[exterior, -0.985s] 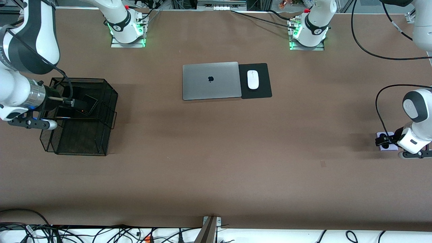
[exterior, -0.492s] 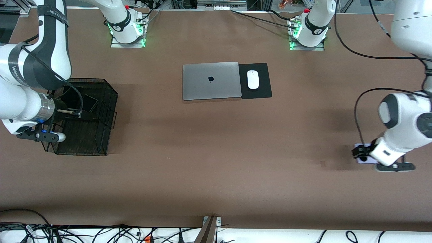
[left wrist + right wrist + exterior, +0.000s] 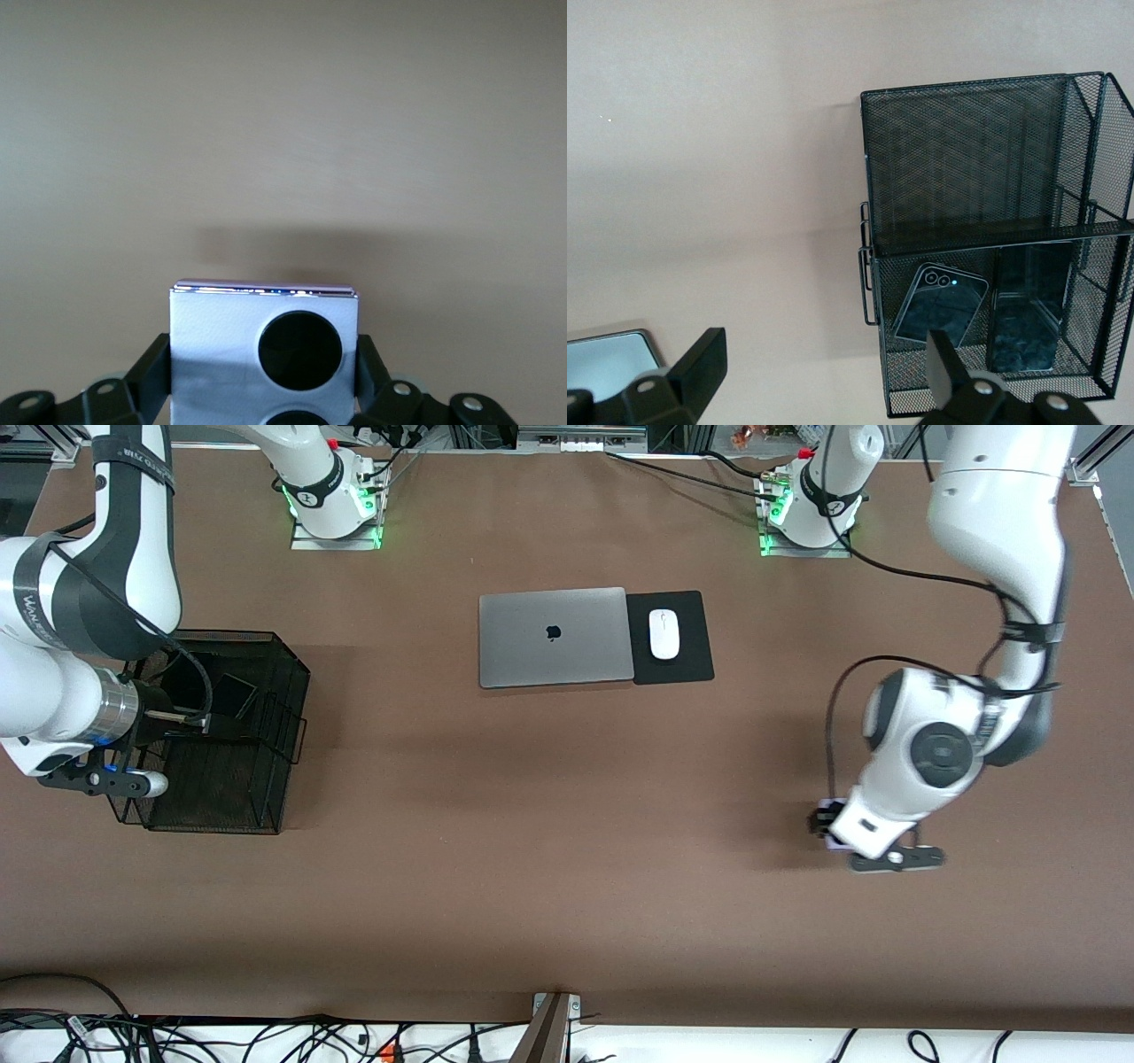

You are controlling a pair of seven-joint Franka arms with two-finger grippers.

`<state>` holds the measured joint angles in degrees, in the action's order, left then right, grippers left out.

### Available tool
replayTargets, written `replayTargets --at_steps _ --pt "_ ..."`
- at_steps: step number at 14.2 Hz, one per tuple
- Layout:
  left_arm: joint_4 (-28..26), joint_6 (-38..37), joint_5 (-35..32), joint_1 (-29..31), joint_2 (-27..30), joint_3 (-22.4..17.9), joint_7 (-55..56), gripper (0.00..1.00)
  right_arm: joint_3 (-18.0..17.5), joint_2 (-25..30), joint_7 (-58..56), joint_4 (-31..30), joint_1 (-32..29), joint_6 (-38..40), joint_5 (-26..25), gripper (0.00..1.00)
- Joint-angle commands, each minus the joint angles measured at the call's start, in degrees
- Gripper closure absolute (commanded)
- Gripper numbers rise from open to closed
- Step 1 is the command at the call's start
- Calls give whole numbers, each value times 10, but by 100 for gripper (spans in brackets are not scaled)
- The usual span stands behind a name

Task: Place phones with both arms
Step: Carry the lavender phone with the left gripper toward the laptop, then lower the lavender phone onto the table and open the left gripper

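Nearest you, the left gripper (image 3: 826,825) hangs over bare brown bench (image 3: 567,886) toward the left arm's end. Its jaws are closed on the two side edges of the lavender phone (image 3: 264,350), which you see face-down in the left wrist view with one black circle fully showing and a second cut off at the frame edge. The phone is clear of the bench, and its shadow falls on the bench under it.

Farther from you, at the right arm's end, a black mesh basket (image 3: 283,717) stands on the bench. The right gripper (image 3: 208,726) hangs over it with jaws spread wide, holding nothing. In the right wrist view two phones lie flat in one compartment of the basket: the small black phone (image 3: 939,303) and, just beside it, the long black phone (image 3: 1026,305).

Farthest from you, mid-bench, a closed silver laptop (image 3: 555,636) lies touching a black pad (image 3: 691,638) that carries a white mouse (image 3: 664,634).
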<state>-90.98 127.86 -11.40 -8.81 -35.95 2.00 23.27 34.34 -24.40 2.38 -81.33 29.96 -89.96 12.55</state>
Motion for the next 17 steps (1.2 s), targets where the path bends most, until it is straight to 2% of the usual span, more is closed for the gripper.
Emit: replayTargets --at_steps 1,3,6,10,13,17 --pt "33 -16 -8 -74 -30 -10 93 70 2 -1 -9 12 -5 16 12 1" --pt "62 -25 -6 -121 -55 -9 155 70 2 -1 -13 12 -9 16 12 1" --pt "147 -76 1 -181 -104 -7 205 70 2 -1 -13 12 -9 16 12 1" --pt "251 -75 19 -226 -173 -6 219 70 2 -1 -12 12 -8 16 12 1" --pt "288 -55 21 -252 -212 -6 212 70 2 -1 -12 11 -8 16 12 1" --pt "292 -36 34 -289 -233 0 218 70 2 -1 -13 11 -8 16 12 0"
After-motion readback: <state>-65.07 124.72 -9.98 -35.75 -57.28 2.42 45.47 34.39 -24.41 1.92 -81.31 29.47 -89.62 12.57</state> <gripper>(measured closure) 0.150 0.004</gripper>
